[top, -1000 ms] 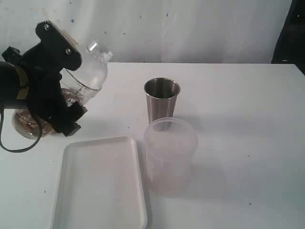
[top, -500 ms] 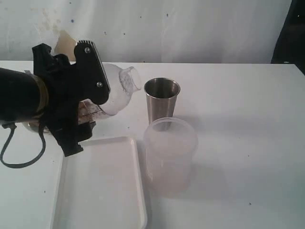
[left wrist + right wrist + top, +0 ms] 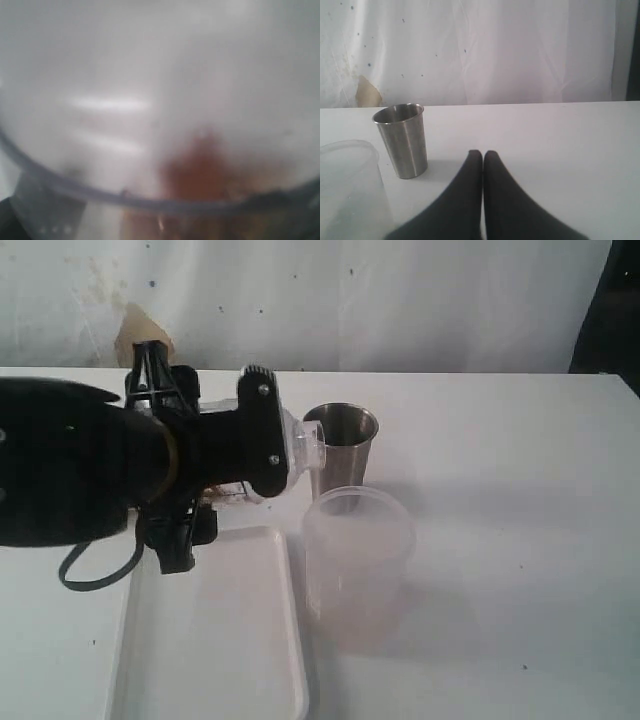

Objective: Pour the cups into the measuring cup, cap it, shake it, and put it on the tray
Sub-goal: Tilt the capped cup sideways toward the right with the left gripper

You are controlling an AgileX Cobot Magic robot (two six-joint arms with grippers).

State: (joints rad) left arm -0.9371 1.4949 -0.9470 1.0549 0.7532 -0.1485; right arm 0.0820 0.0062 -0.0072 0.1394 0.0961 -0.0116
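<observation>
Clear plastic, the bottle lay tipped sideways in the left gripper's (image 3: 215, 420) grasp, its pale end just beside the steel tumbler (image 3: 340, 445), brown contents inside. Its print was too blurred to read. The right gripper (image 3: 482, 155) was clenched, empty.

One shiny steel tumbler (image 3: 340, 445) stands in the middle of the frame. One cloudy plastic tub (image 3: 357, 560) is just below it. One flat white tray (image 3: 215, 650) lies at the lower left. One clear bottle is left of the tumbler.
</observation>
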